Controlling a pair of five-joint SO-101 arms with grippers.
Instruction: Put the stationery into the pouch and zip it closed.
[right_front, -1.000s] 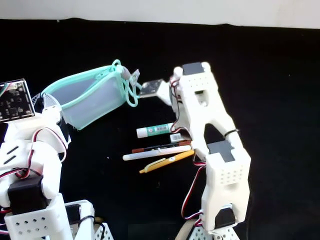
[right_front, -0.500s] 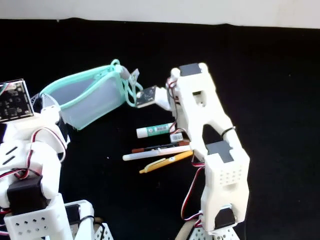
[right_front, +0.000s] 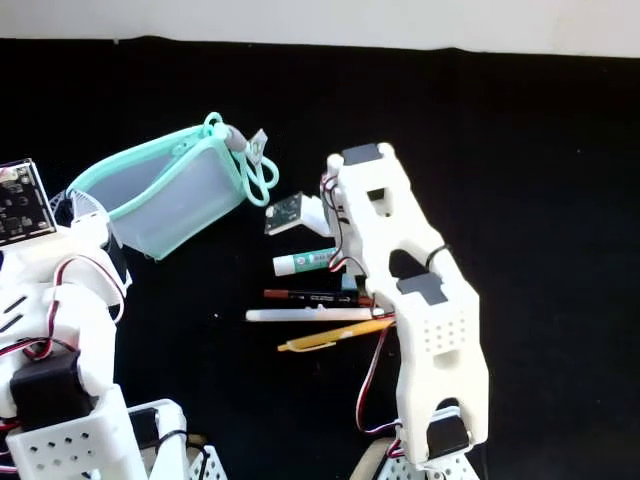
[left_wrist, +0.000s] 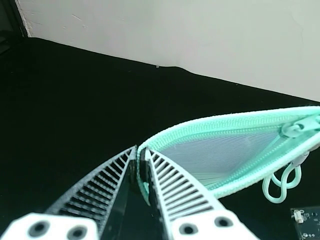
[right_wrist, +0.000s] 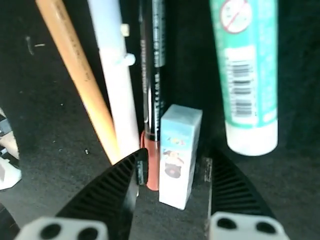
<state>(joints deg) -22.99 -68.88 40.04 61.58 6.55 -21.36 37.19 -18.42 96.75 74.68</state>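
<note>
- Right arm has come back from the pouch's zipper end toward 6 o'clock and is now low over the stationery row.
- Right gripper is spread wide, one finger on each side of the eraser; contact unclear.
- Orange pen, white pen and dark pen all lie more level than 1 s ago, stacked from 6 to 12 o'clock in that order.
- Pouch has shifted slightly toward 10 o'clock. It sits at 10 o'clock of the pens, unzipped, mouth open.
- Left gripper is pinched tight on the pouch's rim at its near end.
- In the high view the pens' 3 o'clock ends are under the right arm, and the eraser barely peeks out there.
- Glue stick lies at 12 o'clock of the dark pen. In the right wrist view it and the pens are cut off by the frame edge.
- Zipper loops hang at the pouch's far end, which runs off the frame in the left wrist view. The pouch's contents are hard to make out through its translucent side.
- Left arm is cut off at the 8 o'clock edge of the high view.
- Black cloth covers the table.
- Pale wall runs along the far 12 o'clock edge.
</note>
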